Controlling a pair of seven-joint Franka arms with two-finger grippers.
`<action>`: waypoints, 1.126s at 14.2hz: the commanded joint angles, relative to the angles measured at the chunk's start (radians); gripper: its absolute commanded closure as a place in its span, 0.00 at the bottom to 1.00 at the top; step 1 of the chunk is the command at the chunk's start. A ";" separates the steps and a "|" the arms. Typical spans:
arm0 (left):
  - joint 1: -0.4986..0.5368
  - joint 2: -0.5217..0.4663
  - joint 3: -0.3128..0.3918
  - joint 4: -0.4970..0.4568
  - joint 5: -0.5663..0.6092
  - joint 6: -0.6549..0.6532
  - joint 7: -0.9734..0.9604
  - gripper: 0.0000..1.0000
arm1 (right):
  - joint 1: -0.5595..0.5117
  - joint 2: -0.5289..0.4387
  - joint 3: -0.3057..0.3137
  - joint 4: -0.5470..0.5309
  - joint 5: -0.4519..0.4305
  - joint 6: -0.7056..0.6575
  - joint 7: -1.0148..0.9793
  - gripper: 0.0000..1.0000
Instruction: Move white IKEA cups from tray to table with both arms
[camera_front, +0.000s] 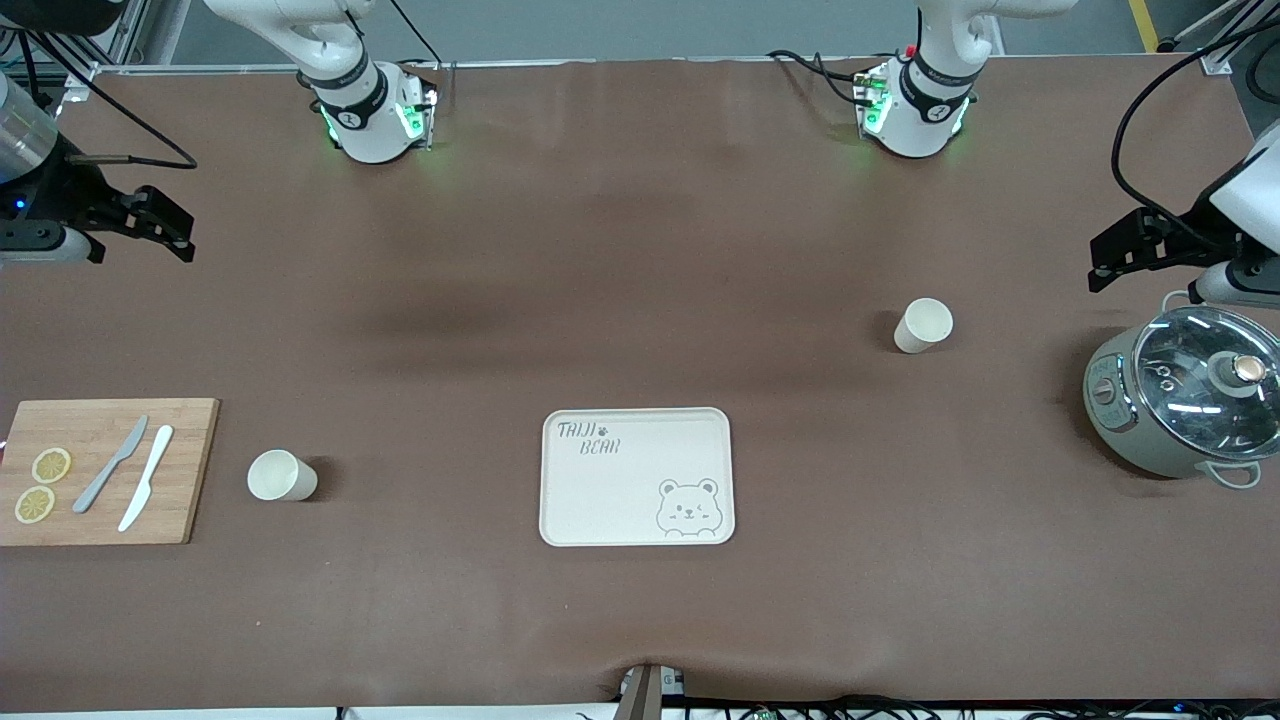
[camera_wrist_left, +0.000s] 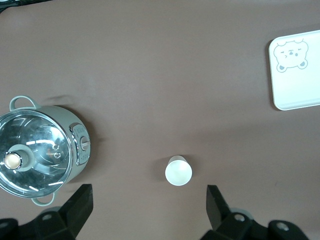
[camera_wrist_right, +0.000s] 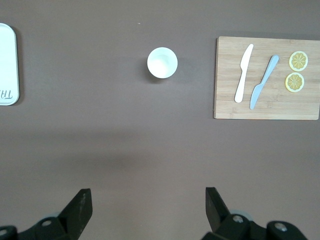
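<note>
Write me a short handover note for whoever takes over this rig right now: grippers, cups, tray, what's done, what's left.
Left gripper: open, holding nothing, up over the table's left-arm end above the pot.
Right gripper: open, holding nothing, over the table's right-arm end.
Tray: no cups on it.
One cup stands on the table between tray and pot, farther from the front camera than the tray.
Other cup stands between tray and cutting board.
Done: both cups off the tray.
Left: nothing visible.

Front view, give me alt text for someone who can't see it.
An empty bear-print tray sits mid-table, with one white cup beside a cutting board and another white cup near a lidded pot. The open left gripper and right gripper hover at the table's ends.
</note>
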 joint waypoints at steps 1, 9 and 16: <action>0.001 0.001 -0.002 -0.003 0.032 0.012 0.019 0.00 | -0.027 0.006 0.018 0.021 -0.019 -0.018 0.008 0.00; 0.000 0.001 -0.002 -0.003 0.039 0.016 0.014 0.00 | -0.033 0.009 0.013 0.040 -0.019 -0.018 0.010 0.00; 0.000 0.003 -0.002 -0.003 0.039 0.016 0.006 0.00 | -0.061 0.029 0.015 0.054 -0.008 -0.003 0.010 0.00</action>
